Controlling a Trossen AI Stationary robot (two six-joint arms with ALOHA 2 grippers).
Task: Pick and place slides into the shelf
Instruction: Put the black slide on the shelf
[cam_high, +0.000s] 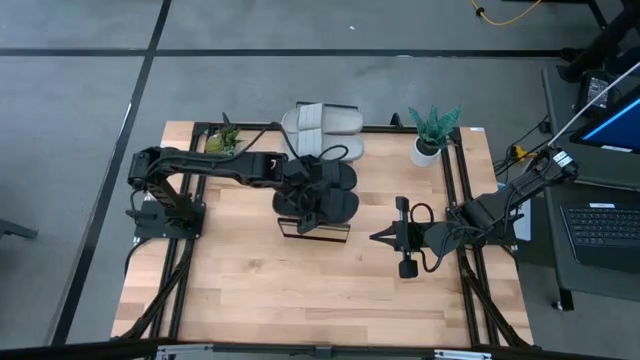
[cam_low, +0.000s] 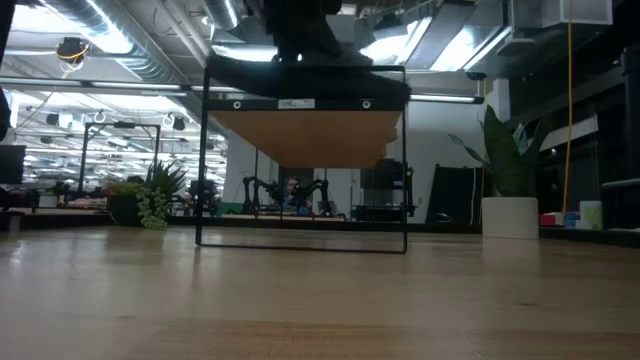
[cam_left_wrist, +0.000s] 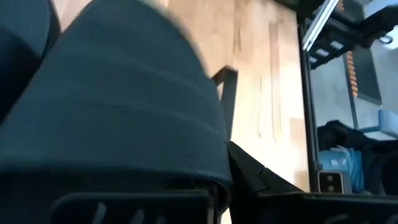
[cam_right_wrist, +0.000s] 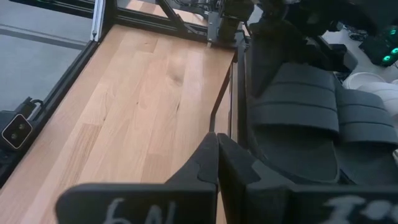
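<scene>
Left tool (cam_high: 305, 222) closed, empty, just above a black slide (cam_high: 338, 207) over the near end of the shelf (cam_high: 342, 233), beside its black mate (cam_high: 343, 176); two grey slides (cam_high: 322, 122) rest at the far end; right tool (cam_high: 384, 237) closed, empty, idle above the counter (cam_high: 250, 290). Slides likely light, flexible foam, matte and grippy; the ribbed strap or sole edge offers the soundest hold.

A wooden tabletop (cam_high: 260, 290) carries two potted plants at its far edge: a small green plant (cam_high: 222, 138) at the left corner and a white-potted plant (cam_high: 431, 134) near the right corner. A laptop (cam_high: 603, 232) sits on a separate surface to the right.
</scene>
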